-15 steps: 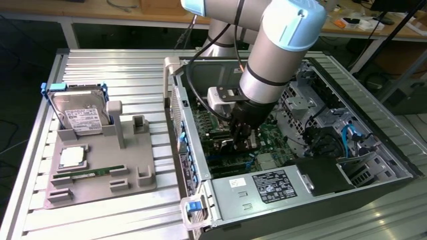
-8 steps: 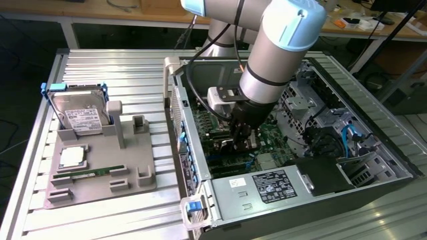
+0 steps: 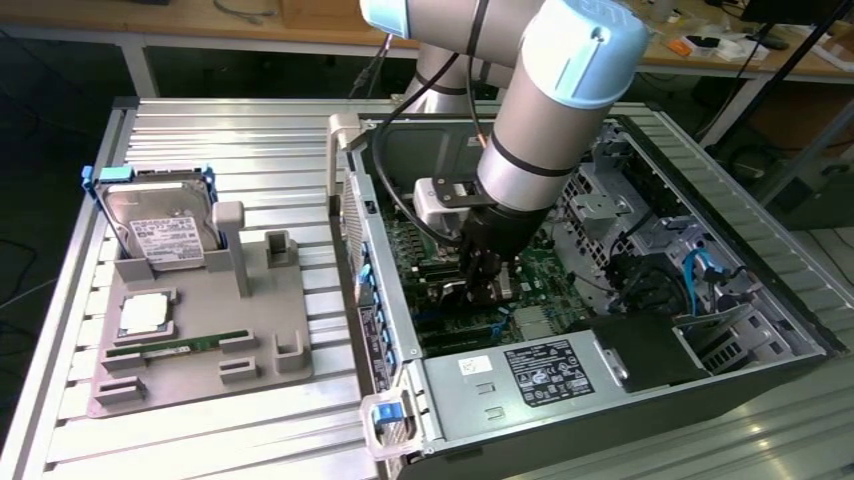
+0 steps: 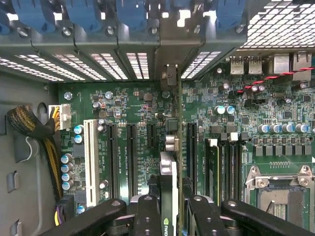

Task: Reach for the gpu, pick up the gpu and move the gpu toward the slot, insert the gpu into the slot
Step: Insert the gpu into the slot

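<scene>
- The open computer case [image 3: 747, 330] has its walls close around the arm, so I'd say there's little room to swing sideways.
- The green board [image 4: 128, 105] lies below, its sockets crowded together.
- The gpu [image 4: 169, 196] stands edge-on over the board; it looks stiff, light and fragile, best held by its flat sides.
- The claw [image 4: 170, 216] is clamped on the gpu.
</scene>
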`<state>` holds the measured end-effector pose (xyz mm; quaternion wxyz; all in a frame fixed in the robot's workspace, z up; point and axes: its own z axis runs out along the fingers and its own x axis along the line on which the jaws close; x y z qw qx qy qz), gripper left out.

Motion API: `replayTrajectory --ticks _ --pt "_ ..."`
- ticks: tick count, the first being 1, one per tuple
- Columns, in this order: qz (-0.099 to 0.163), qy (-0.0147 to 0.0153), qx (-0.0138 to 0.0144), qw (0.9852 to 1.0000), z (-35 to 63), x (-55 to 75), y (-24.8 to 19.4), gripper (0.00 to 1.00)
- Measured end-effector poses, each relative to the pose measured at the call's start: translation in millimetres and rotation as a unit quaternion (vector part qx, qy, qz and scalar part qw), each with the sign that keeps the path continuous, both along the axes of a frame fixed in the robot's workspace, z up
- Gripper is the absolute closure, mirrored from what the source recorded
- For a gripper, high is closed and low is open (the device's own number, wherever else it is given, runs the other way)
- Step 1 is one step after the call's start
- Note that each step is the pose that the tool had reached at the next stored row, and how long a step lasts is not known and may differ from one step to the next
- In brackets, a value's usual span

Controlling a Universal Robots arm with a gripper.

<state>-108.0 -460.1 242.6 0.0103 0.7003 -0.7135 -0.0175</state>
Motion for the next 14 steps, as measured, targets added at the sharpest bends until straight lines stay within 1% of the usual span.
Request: replayTrajectory --ticks 14 --pt "0.000 0.0000 0.0001 1.0000 -0.1 0.0 0.0 0.73"
